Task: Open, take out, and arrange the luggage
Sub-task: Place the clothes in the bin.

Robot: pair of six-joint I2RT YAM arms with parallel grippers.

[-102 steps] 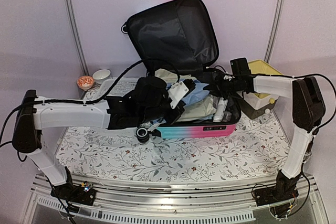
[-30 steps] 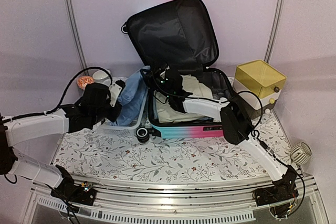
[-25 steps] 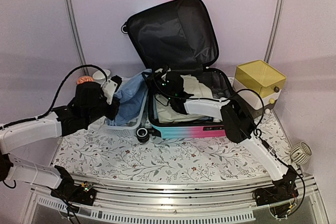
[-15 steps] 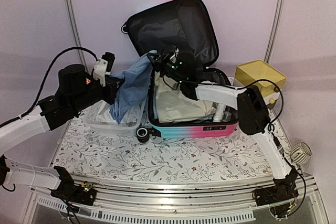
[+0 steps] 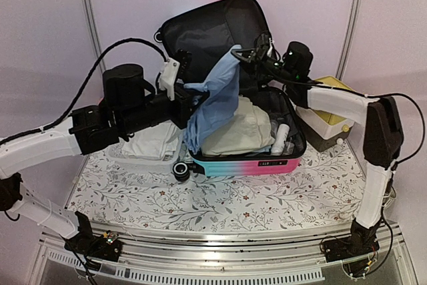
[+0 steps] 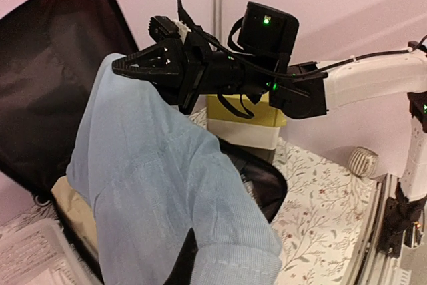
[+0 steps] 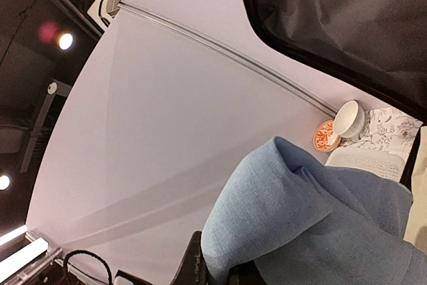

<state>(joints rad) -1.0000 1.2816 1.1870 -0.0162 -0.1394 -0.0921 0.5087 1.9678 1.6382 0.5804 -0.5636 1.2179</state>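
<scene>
The blue cloth [image 5: 213, 101] is now being raised higher above the luggage [image 5: 247, 163], pinched tight between the left gripper [image 5: 192, 98] and the right gripper [image 5: 239, 52]; it is probably being spread for arranging.

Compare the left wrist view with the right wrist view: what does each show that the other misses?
Only the left wrist view shows the right tool pinching the top of the blue cloth, with the yellow-topped box behind it. Only the right wrist view shows the white bowl and orange dish by the wall. Both show the cloth and the black lining of the luggage lid.
</scene>
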